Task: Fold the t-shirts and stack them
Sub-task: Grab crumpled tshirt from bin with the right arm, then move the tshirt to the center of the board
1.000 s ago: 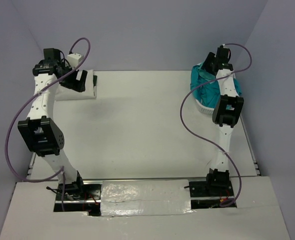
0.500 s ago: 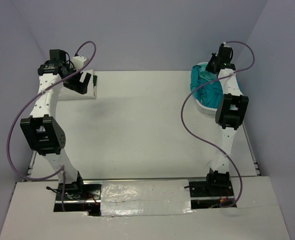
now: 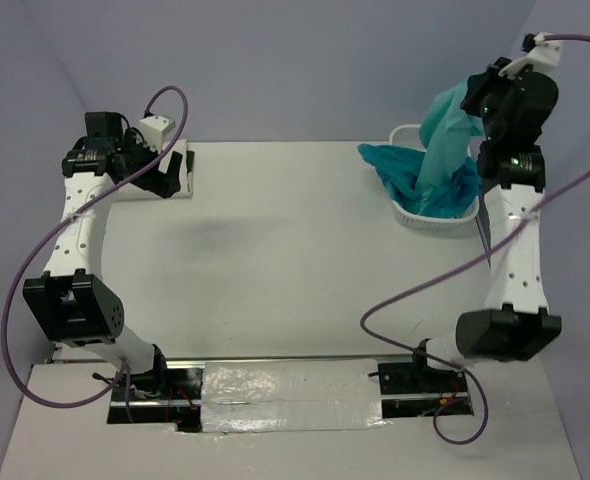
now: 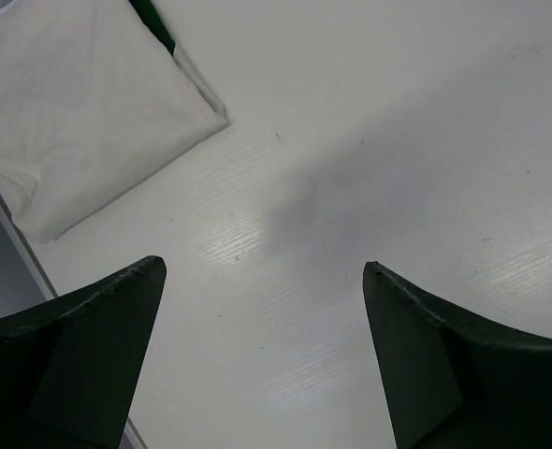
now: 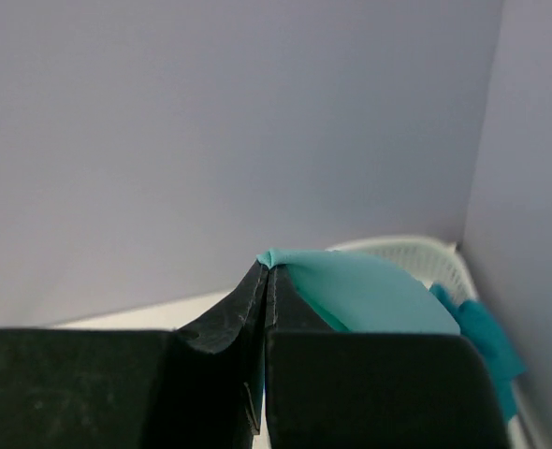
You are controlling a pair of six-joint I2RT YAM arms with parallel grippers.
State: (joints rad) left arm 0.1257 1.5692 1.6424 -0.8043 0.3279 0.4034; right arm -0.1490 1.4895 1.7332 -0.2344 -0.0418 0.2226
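You see the pale mint t-shirt (image 3: 443,150) hanging above the laundry basket (image 3: 425,218); its top edge is pinched up high and the rest of the cloth drops down into the basket. Your right gripper (image 3: 473,97) is the one which holds it; in the right wrist view the two fingers of this gripper (image 5: 268,267) are pressed together, with only a thin fold of the mint cloth (image 5: 370,295) between their tips. The teal t-shirt (image 3: 395,168) lies in the basket under the mint one; a part of it spills over the basket's rim on the side toward the middle of the table (image 3: 295,250); the right wrist view shows a piece of it (image 5: 486,327) just beside the white lattice rim (image 5: 416,248).

Well apart from the basket, at the opposite far corner of the table, the white t-shirt (image 4: 79,122) lies flat and folded; a narrow edge of the dark green t-shirt (image 4: 154,19) shows at its side toward the middle of the table, touching it; whether it lies under the white one you cannot tell. Your left gripper (image 3: 165,170) hangs just beside this folded pile; its fingers stand wide apart and hold nothing, and between them (image 4: 262,267) the left wrist view shows only bare table (image 4: 398,140).
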